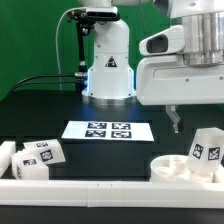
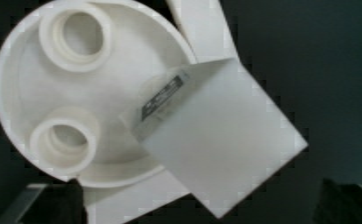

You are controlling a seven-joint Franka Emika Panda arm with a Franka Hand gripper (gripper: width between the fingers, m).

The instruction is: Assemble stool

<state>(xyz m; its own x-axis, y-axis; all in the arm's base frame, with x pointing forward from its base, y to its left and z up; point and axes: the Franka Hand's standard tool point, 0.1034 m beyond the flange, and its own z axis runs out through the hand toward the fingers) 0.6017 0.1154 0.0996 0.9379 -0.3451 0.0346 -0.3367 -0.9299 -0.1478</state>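
Note:
The round white seat [image 1: 172, 167] lies flat at the exterior view's right, sockets facing up. One chunky tagged leg [image 1: 207, 148] stands at its right side. My gripper [image 1: 176, 124] hangs a little above them, holding nothing. In the wrist view the seat [image 2: 53, 90] shows two round sockets, and the leg [image 2: 222, 130] lies across its edge, below the gripper [image 2: 187, 214]. The dark fingertips [image 2: 36, 206] sit wide apart at the frame edge, so the jaws look open. Two more tagged legs [image 1: 40, 158] lie on their sides at the exterior view's left.
The marker board [image 1: 108, 130] lies flat mid-table in front of the robot base [image 1: 108, 70]. A long white rail [image 1: 90, 186] runs along the front edge, with the legs and seat just behind it. Black cables trail at the back left.

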